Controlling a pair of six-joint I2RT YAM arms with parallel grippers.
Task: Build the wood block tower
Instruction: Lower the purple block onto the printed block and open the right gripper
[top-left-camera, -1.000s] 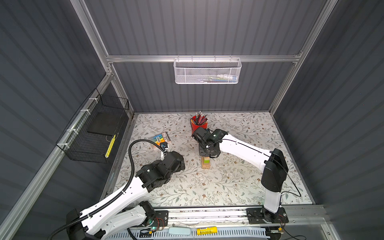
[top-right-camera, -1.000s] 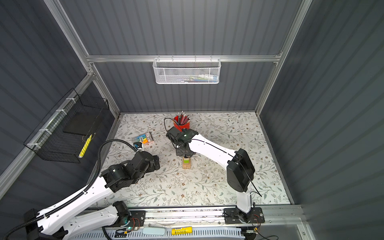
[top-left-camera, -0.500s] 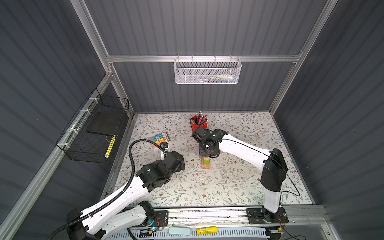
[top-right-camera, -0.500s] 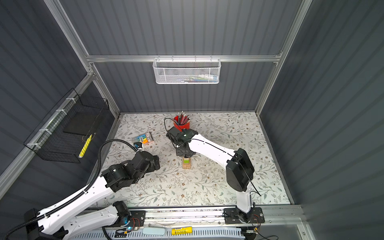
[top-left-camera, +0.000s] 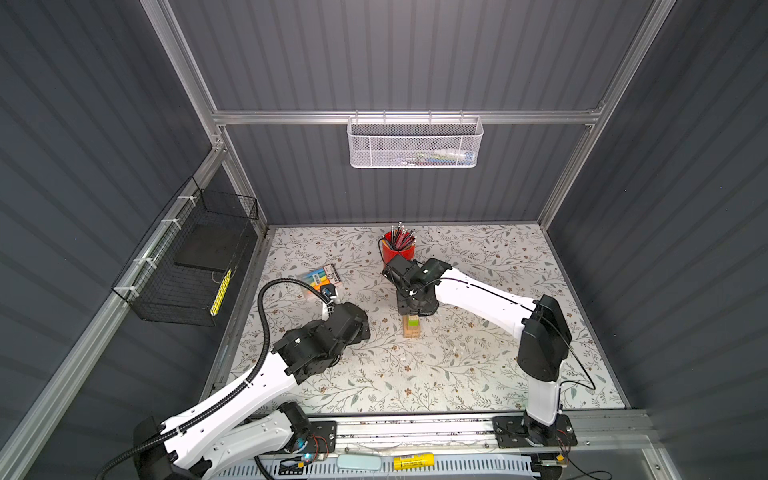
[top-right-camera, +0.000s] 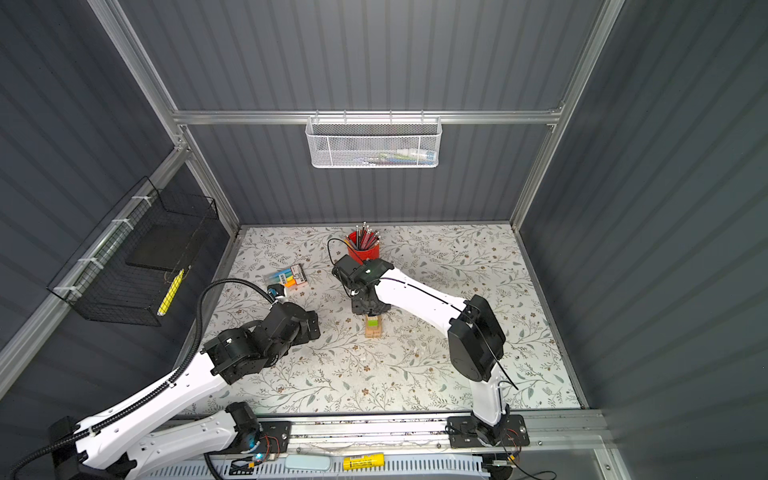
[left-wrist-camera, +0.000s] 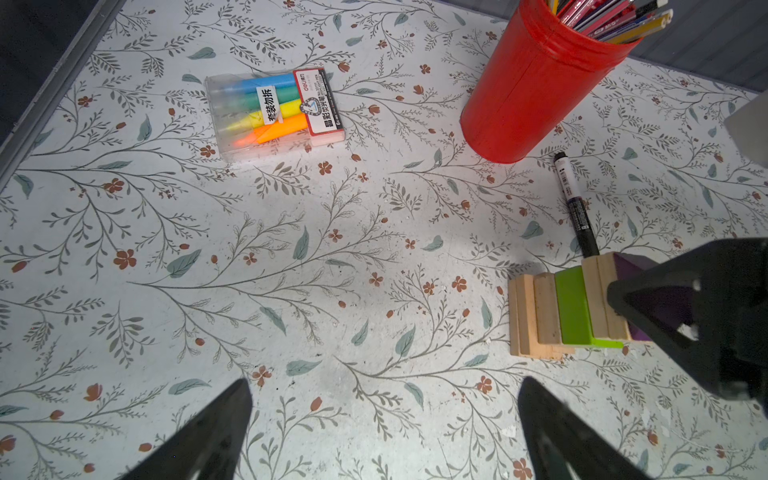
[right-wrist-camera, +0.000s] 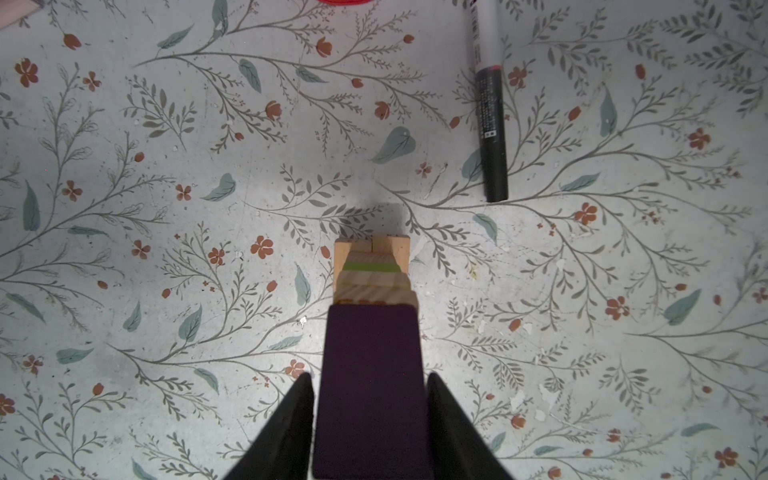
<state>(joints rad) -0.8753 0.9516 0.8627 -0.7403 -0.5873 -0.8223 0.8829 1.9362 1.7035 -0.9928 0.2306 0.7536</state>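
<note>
Purple wooden block (right-wrist-camera: 370, 415) atop tan-and-green wood block tower (right-wrist-camera: 376, 282) | lies lengthwise between jaws of right pincer (right-wrist-camera: 369, 376), barely parted, not gripping | left pincer (left-wrist-camera: 384, 386) wide, empty, well apart.

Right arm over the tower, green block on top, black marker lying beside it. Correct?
No: the top block is the purple block, not green. The right wrist view shows it capping the tower, with the green block lower down. The black marker does lie beside it.
</note>
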